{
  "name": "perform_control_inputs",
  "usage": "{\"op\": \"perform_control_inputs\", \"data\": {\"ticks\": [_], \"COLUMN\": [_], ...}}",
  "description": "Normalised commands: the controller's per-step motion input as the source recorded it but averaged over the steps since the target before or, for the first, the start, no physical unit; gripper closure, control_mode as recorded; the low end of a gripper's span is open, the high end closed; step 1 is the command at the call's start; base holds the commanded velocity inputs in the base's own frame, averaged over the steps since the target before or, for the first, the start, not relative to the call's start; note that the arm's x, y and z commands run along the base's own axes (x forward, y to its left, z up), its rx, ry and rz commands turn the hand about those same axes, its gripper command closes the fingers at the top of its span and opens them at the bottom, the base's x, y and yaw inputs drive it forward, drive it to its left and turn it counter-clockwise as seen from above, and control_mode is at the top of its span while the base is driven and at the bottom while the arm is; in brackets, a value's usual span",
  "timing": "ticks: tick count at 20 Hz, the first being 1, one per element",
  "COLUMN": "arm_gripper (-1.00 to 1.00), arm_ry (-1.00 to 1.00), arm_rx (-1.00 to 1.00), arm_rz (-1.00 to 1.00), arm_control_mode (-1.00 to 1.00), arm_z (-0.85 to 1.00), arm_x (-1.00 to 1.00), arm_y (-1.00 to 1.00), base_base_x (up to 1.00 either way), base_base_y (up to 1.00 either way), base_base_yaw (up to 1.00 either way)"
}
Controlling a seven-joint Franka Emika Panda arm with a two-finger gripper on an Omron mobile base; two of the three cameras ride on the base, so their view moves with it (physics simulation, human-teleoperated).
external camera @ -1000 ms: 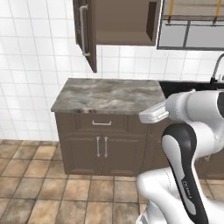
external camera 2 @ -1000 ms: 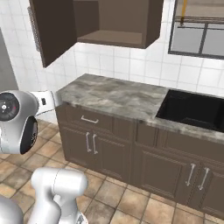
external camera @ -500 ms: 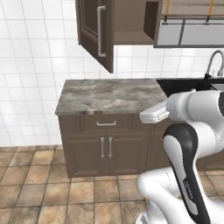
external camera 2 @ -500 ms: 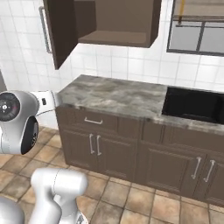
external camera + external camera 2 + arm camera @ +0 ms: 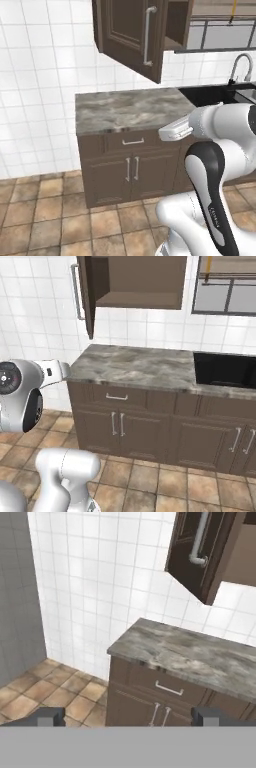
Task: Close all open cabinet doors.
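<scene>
Open cabinet door (image 5: 192, 549) above tool (image 5: 127, 717)

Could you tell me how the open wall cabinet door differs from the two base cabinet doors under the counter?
The wall cabinet door stands swung open, high above the counter; the base cabinet doors sit shut below it. The wall door has one long bar handle; the base doors carry short handles side by side. All are dark brown with silver handles.

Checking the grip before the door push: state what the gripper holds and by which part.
Nothing is held. The gripper is open with bare space between its fingertips.
</scene>
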Motion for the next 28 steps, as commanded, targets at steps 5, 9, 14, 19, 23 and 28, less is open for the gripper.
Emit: {"op": "perform_control_inputs", "data": {"ticks": [5, 9, 14, 19, 23, 28], "arm_gripper": [-1.0, -1.0, -1.0, -1.0, -1.0, -1.0], "arm_ry": [0.0, 0.0, 0.0, 0.0, 0.0, 0.0], "arm_rx": [0.0, 0.0, 0.0, 0.0, 0.0, 0.0], "arm_rz": [0.0, 0.0, 0.0, 0.0, 0.0, 0.0], "arm_control_mode": [1.0, 1.0, 1.0, 1.0, 1.0, 1.0], "arm_z": [0.0, 0.0, 0.0, 0.0, 0.0, 0.0], "arm_x": [0.0, 0.0, 0.0, 0.0, 0.0, 0.0], "arm_y": [0.0, 0.0, 0.0, 0.0, 0.0, 0.0], "base_base_x": [0.0, 0.07, 0.13, 0.1, 0.11, 0.3], "base_base_y": [0.6, 0.54, 0.59, 0.61, 0.61, 0.57], "base_base_yaw": [-0.31, -0.35, -0.4, -0.42, -0.42, -0.4]}}
